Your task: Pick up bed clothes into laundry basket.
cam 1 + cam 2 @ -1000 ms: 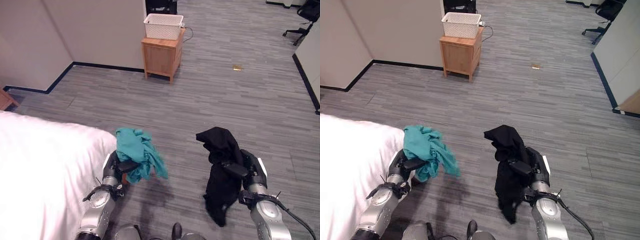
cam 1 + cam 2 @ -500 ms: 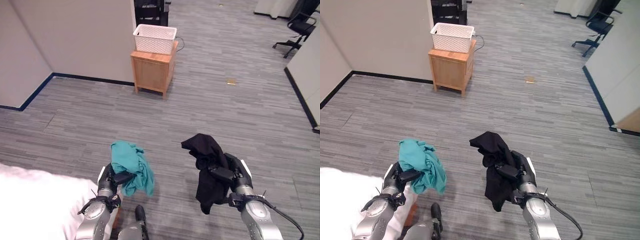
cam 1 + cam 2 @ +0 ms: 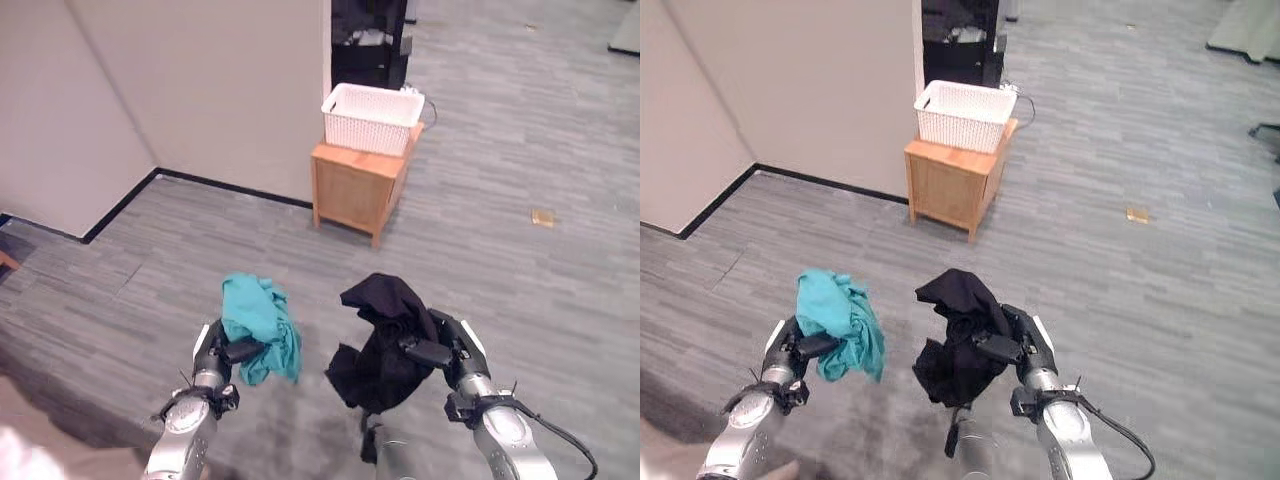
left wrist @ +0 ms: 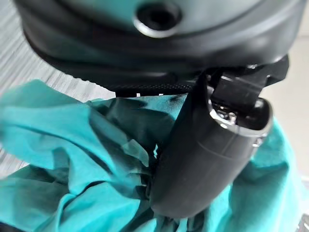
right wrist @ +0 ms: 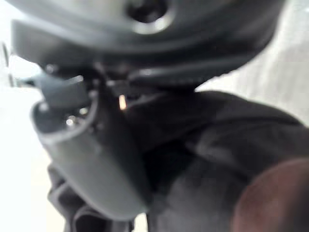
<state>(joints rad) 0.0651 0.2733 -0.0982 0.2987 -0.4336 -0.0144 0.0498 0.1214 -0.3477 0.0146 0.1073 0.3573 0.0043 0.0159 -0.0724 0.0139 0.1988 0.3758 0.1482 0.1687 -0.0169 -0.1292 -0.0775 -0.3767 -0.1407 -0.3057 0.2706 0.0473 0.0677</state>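
The left hand (image 3: 212, 352) is clenched on a teal garment (image 3: 258, 318), the right hand (image 3: 450, 352) on a black garment (image 3: 385, 340), both well short of the basket (image 3: 372, 117) on its cabinet (image 3: 358, 187). The dangling black cloth could snag or slip during the approach.

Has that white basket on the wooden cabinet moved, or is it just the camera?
No. The basket still sits on the cabinet by the wall corner; the whole view shifted, so the camera moved.
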